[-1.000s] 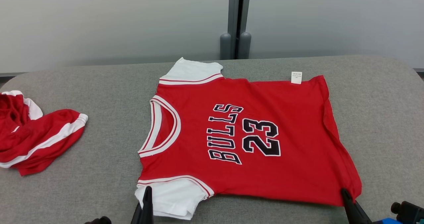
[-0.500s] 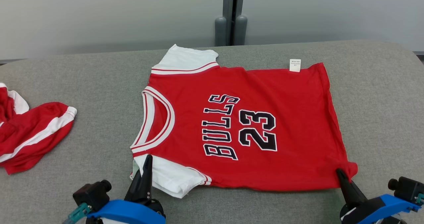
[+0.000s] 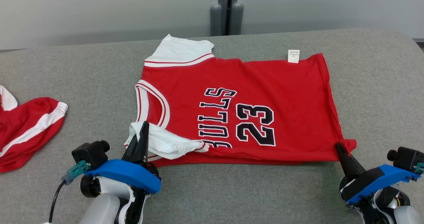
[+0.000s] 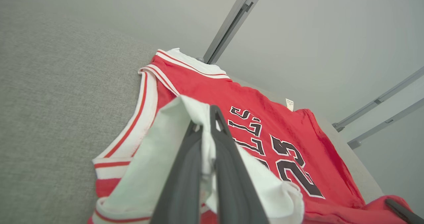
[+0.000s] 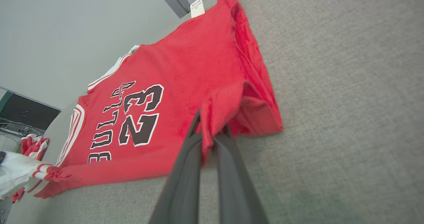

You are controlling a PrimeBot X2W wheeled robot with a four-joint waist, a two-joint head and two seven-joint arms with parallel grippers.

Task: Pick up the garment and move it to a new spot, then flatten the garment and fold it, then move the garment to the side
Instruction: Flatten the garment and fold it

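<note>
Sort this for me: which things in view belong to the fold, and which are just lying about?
In the job: red jersey, spread on the grey table; left tool, shut on its white sleeve; right tool, shut on its hem corner.
Lying about: crumpled red-and-white garment at the table's left edge; grey posts behind the table.

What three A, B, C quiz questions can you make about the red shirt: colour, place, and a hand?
1. What colour are the jersey's sleeves? A. blue B. white C. black
2. Where is the crumpled red garment? A. on the jersey B. far right C. the table's left end
3. What is the left hand doing? A. pinching the white sleeve B. hanging open C. holding the tag
B: both sleeves show white. C: it lies at the head view's left edge. A: it is shut on the sleeve.
</note>
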